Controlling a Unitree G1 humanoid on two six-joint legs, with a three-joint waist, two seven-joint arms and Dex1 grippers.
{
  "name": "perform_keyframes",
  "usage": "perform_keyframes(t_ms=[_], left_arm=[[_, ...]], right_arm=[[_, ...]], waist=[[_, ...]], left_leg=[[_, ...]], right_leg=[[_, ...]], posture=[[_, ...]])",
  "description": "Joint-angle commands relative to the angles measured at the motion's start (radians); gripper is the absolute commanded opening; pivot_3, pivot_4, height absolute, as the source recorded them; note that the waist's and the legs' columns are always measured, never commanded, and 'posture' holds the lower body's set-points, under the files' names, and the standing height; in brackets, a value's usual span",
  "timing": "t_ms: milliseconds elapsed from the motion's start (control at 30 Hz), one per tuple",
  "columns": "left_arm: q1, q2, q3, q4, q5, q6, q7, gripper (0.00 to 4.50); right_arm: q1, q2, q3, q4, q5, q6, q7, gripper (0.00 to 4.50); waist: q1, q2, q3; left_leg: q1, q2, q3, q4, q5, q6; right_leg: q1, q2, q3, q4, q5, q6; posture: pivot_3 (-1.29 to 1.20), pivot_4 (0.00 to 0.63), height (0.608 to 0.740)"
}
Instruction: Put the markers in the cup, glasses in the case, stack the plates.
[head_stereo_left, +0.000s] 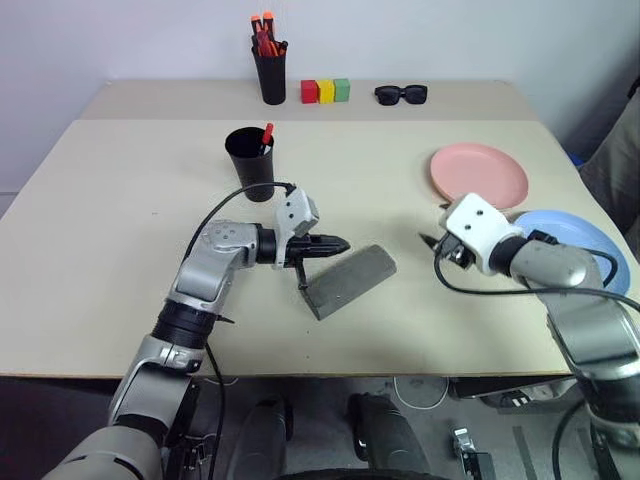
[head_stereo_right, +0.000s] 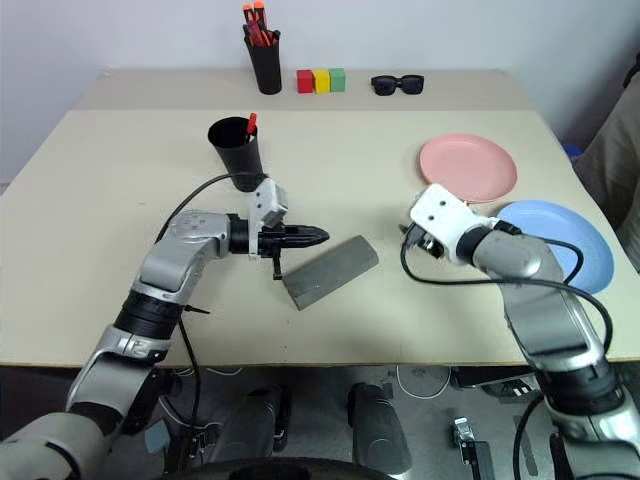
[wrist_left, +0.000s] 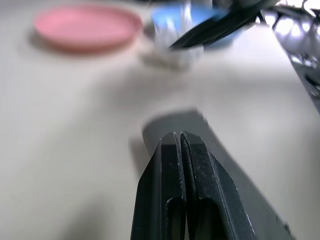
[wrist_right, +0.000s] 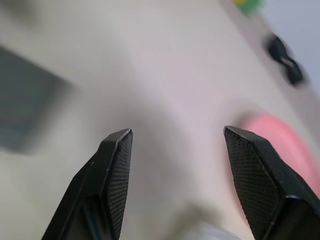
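Case (head_stereo_left: 349, 281) lying shut on the near middle of the table (head_stereo_left: 100, 250), grey and oblong, angled across; glasses presumably already inside, though not verifiable with the lid down. Just above its near-left end, left gripper (head_stereo_left: 338, 244), pointing level toward the right, both black fingers pressed together with nothing between them, apparently clear of the case rather than touching it. Off to the right at about the same depth, right gripper (head_stereo_left: 432, 243), fingers spread moderately wide and empty, aimed to the left and slightly down over bare tabletop, short of both plates. Beside that arm, light blue plate (head_stereo_left: 570, 240) partly hidden under the forearm, and a little further back the salmon pink plate (head_stereo_left: 478, 173); the two lying side by side, edges close, not stacked. Further back on the left, cup (head_stereo_left: 250, 160) upright, a red marker tip (head_stereo_left: 267, 132) poking over its rim; second marker not discernible, likely down inside. At the far edge, narrow cup of orange-capped markers (head_stereo_left: 270, 65), coloured blocks (head_stereo_left: 326, 91) and black sunglasses (head_stereo_left: 401, 94), none part of the job. By this reading, markers and glasses done, plate stacking left, probably next for the open right claw.
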Motion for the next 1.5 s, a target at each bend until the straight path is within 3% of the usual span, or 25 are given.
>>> perform_keyframes(t_ms=[33, 400, 500, 633, 667, 767, 867, 1000, 1167, 1333, 1467, 1500], left_arm=[[0.051, -0.004, 0.024, -0.135, -0.085, -0.01, 0.011, 0.06], [0.164, 0.01, 0.029, -0.328, -0.199, 0.095, 0.122, 0.06], [0.184, 0.023, 0.029, -0.348, -0.211, 0.098, 0.142, 0.0], [0.203, 0.031, 0.022, -0.363, -0.223, 0.096, 0.16, 0.0], [0.205, 0.032, 0.021, -0.365, -0.225, 0.095, 0.164, 0.0], [0.204, 0.027, 0.012, -0.362, -0.226, 0.085, 0.172, 0.0], [0.194, 0.019, -0.012, -0.359, -0.224, 0.074, 0.173, 0.0], [0.18, -0.006, -0.07, -0.347, -0.21, 0.057, 0.163, 0.0], [0.148, -0.044, -0.147, -0.291, -0.163, 0.003, 0.151, 0.0], [0.109, -0.081, -0.189, -0.223, -0.146, -0.04, 0.121, 0.0], [0.093, -0.087, -0.199, -0.186, -0.132, -0.07, 0.104, 0.0], [0.092, -0.086, -0.199, -0.182, -0.13, -0.075, 0.103, 0.0]], right_arm=[[-0.117, 0.023, 0.038, 0.242, -0.096, -0.092, -0.088, 2.92], [-0.489, 0.144, 0.154, 1.124, -0.214, -0.49, -0.184, 2.92], [-0.525, 0.153, 0.161, 1.219, -0.227, -0.552, -0.193, 2.09], [-0.541, 0.154, 0.16, 1.255, -0.242, -0.605, -0.206, 0.05], [-0.54, 0.152, 0.158, 1.253, -0.245, -0.616, -0.21, 0.05], [-0.509, 0.124, 0.138, 1.14, -0.245, -0.639, -0.214, 0.05], [-0.418, 0.061, 0.095, 0.897, -0.234, -0.607, -0.178, 0.05], [-0.178, -0.047, -0.071, 0.427, -0.117, -0.422, -0.033, 0.05], [0.158, -0.154, -0.308, 0.013, -0.032, -0.177, 0.112, 0.05], [0.448, -0.161, -0.472, -0.14, -0.011, -0.084, 0.169, 0.05], [0.505, -0.156, -0.48, -0.094, -0.014, -0.053, 0.147, 0.05], [0.512, -0.161, -0.479, -0.083, -0.012, -0.044, 0.151, 0.35]], waist=[[0.001, 0.0, 0.0], [-0.001, 0.001, 0.0], [-0.005, 0.001, 0.0], [-0.004, 0.001, 0.0], [-0.004, 0.001, 0.0], [-0.005, 0.001, 0.0], [0.0, 0.002, 0.001], [0.015, 0.002, 0.0], [0.014, 0.004, 0.0], [0.002, 0.004, -0.001], [-0.005, 0.006, -0.002], [-0.003, 0.006, -0.002]], left_leg=[[0.0, 0.0, 0.0, 0.0, 0.0, 0.0], [0.0, 0.0, 0.0, 0.0, 0.0, 0.0], [0.0, -0.001, 0.0, 0.0, 0.0, 0.0], [0.001, -0.001, 0.0, 0.0, 0.0, 0.0], [0.001, -0.001, 0.0, 0.0, 0.0, 0.0], [0.001, -0.001, 0.0, 0.0, 0.0, 0.0], [0.0, -0.001, 0.0, 0.0, 0.0, 0.0], [0.0, -0.001, -0.002, 0.0, 0.0, 0.0], [0.0, -0.002, -0.003, 0.001, 0.0, 0.0], [0.003, -0.001, -0.002, 0.001, 0.0, 0.0], [0.006, 0.0, 0.002, 0.001, 0.0, 0.001], [0.006, 0.0, 0.002, 0.001, 0.0, 0.001]], right_leg=[[0.0, 0.0, 0.0, 0.0, 0.0, 0.0], [0.0, 0.001, 0.0, 0.0, 0.001, 0.001], [0.001, 0.0, 0.001, 0.0, 0.001, 0.001], [0.001, 0.001, 0.001, 0.0, 0.001, 0.001], [0.001, 0.001, 0.001, 0.0, 0.001, 0.001], [0.001, 0.001, 0.001, 0.0, 0.001, 0.001], [0.001, 0.001, 0.001, 0.0, 0.001, 0.001], [0.001, 0.0, 0.0, 0.0, 0.001, 0.001], [0.003, 0.0, -0.001, -0.001, 0.0, 0.0], [0.006, 0.001, 0.0, -0.002, -0.002, -0.002], [0.006, 0.001, 0.003, -0.001, -0.002, -0.003], [0.006, 0.001, 0.003, -0.001, -0.002, -0.003]], posture=[[0.0, 0.15, 0.74], [0.0, 0.15, 0.74], [0.0, 0.15, 0.74], [0.0, 0.15, 0.74], [0.0, 0.15, 0.74], [0.0, 0.15, 0.74], [0.0, 0.15, 0.74], [0.0, 0.15, 0.74], [0.0, 0.15, 0.74], [0.0, 0.15, 0.74], [0.0, 0.15, 0.74], [0.0, 0.15, 0.74]])
